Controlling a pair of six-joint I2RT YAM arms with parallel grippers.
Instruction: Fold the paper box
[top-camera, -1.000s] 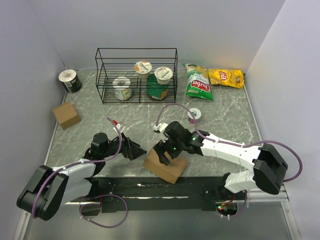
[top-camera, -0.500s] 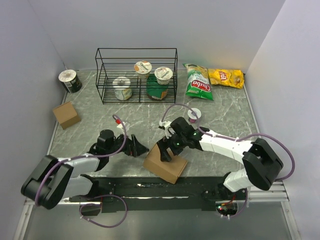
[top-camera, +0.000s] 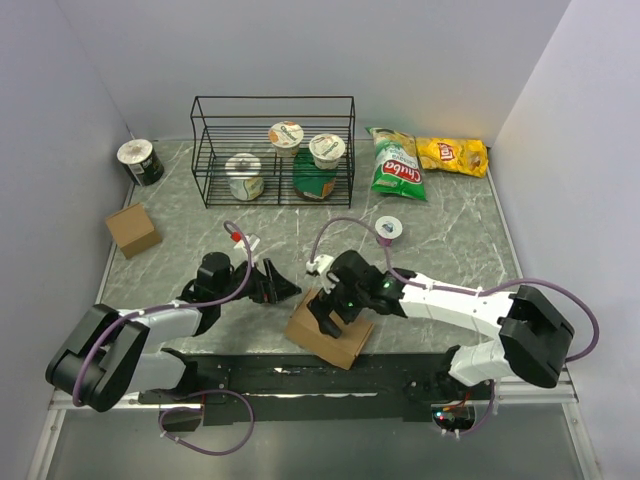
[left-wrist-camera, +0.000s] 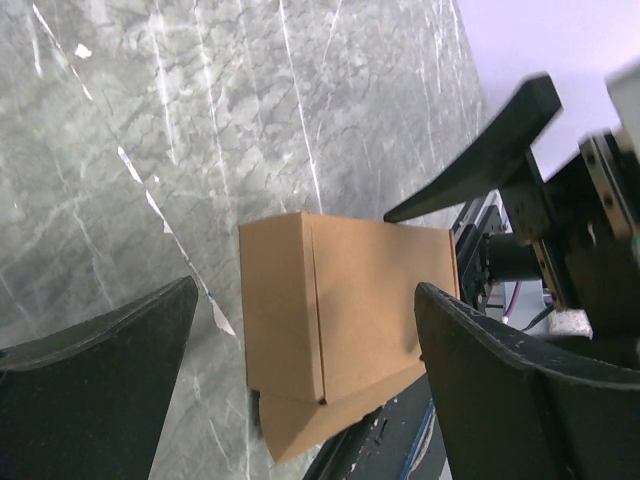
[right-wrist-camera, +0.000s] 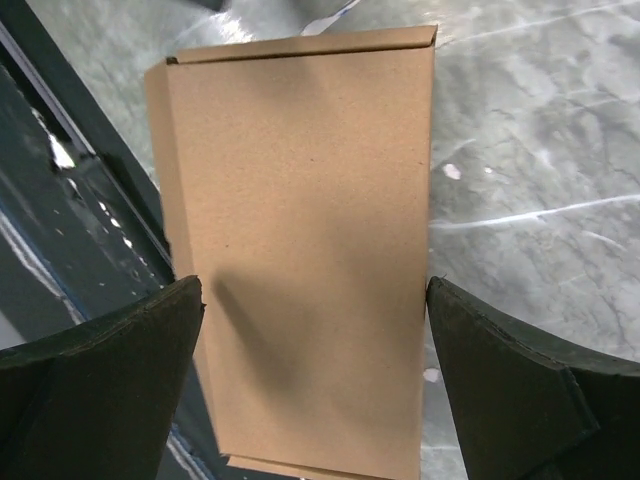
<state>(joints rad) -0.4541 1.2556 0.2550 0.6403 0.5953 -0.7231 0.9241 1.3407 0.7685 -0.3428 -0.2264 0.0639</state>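
Now the paper box (top-camera: 328, 335) stands as one nearly closed carton at the bench's (top-camera: 450, 240) near edge, both claws released.
Overhead: left claw (top-camera: 285, 287) just beside it, right claw (top-camera: 338, 316) over it; one small cube box (top-camera: 132, 229), one wire rack (top-camera: 272, 98), two snack bags (top-camera: 397, 165). Left wrist: one flap sticks out. Right wrist: top lies flat; folding seems nearly finished.

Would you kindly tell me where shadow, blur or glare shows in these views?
Top view: even, soft light, all sharp, no glare on the paper box. Left wrist view: the box is crisp, the left gripper dark and soft-edged. Right wrist view: a shadow crosses the box; the right gripper is blurred.
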